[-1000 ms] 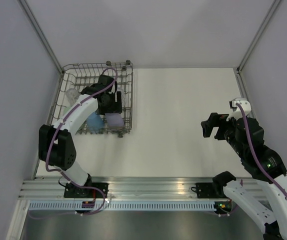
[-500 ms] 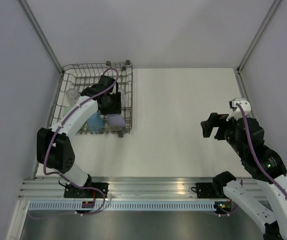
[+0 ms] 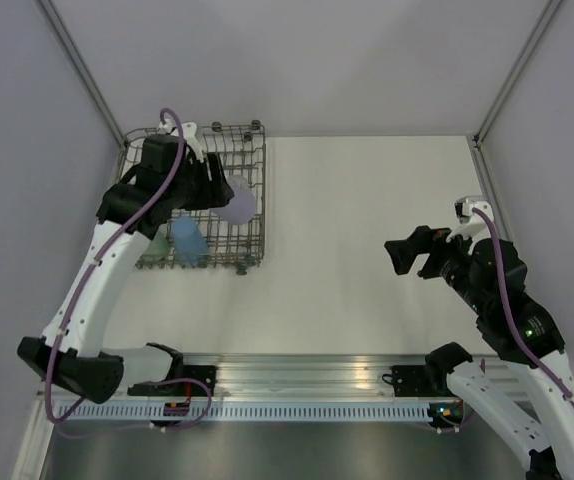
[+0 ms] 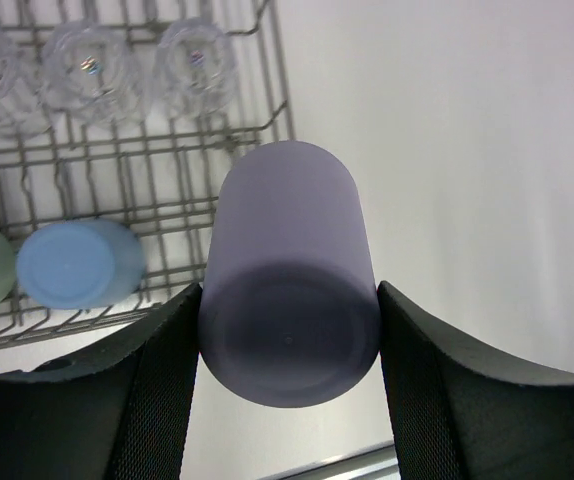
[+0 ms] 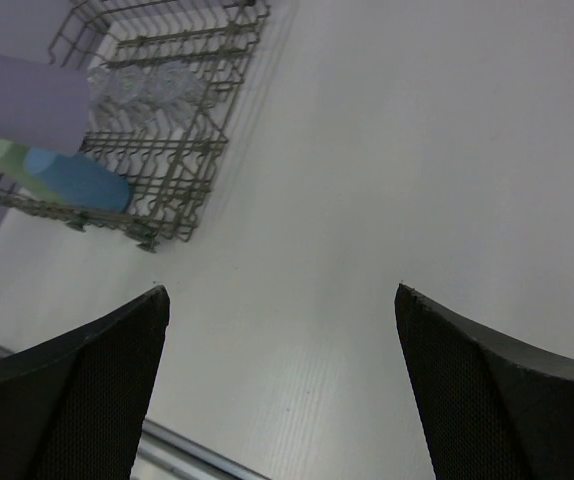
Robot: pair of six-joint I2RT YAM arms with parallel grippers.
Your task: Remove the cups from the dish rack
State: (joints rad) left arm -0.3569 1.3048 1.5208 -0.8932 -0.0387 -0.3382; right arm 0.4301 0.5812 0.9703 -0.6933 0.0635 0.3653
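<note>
My left gripper point(image 3: 217, 191) pinches the lilac cup point(image 4: 287, 260) over the right edge of the rack point(image 3: 263, 235). My right gripper point(image 5: 279, 300) is spread, empty. Next, I think, I pass the cup to my right gripper.

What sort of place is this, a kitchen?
Probably a robot test booth, not a kitchen: a bare white table boxed in by blank panels, a left arm and right arm bolted to a metal rail, and one dish rack of cups.
</note>
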